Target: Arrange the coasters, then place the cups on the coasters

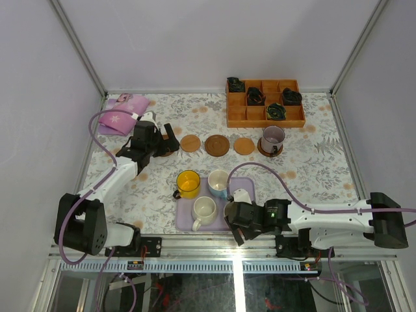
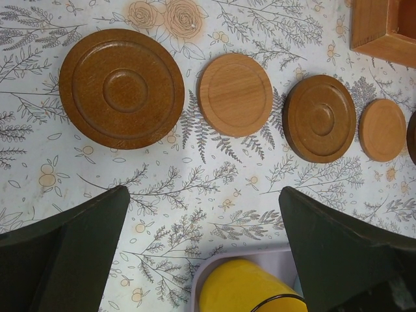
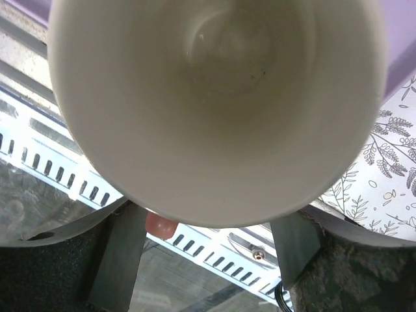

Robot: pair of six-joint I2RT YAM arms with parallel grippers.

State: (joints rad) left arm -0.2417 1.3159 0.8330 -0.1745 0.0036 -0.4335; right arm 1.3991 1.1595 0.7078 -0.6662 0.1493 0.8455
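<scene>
The cream cup (image 3: 214, 97) is framed between the fingers of the right claw (image 3: 207, 234) at the near edge of the tray (image 1: 184, 225); whether it is gripped cannot be told. The left claw (image 2: 205, 260) is spread wide open beyond the tray, near the row of coasters (image 2: 234, 95).

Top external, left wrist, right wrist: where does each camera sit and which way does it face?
Top external: above and behind the bases, looking down on the table; left arm and right arm show.
Left wrist: above the coasters, facing down; own open jaws at bottom corners.
Right wrist: close to the cream-white cup, looking into it; own jaws below.
Shared: the yellow cup in top and left wrist.
</scene>
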